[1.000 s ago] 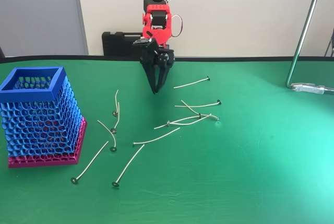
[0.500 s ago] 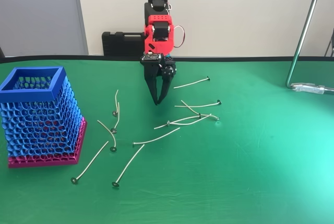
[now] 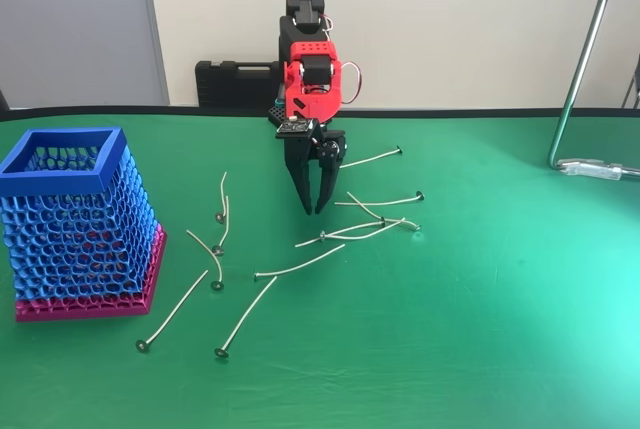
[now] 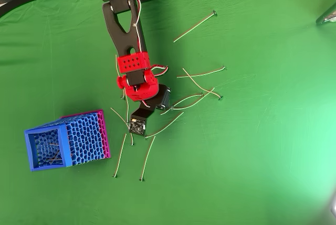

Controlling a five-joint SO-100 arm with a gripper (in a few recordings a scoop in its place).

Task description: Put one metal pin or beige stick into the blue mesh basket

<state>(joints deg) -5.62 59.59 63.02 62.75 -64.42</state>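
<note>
Standing at the left of the green counter [image 3: 500, 329], the blue basket [image 3: 75, 224] waits; pins [image 3: 300, 266] lie scattered beside it. Above them the fingers [image 3: 316, 211] hang slightly parted, empty, so next they must drop onto one pin.

Fixed view: front of desk [image 3: 500, 349], low angle, facing arm & back wall. Overhead view: straight down, mid-height. Both share green desk [image 4: 262, 157], blue mesh basket [image 3: 75, 224] [image 4: 65, 141], pins.
</note>
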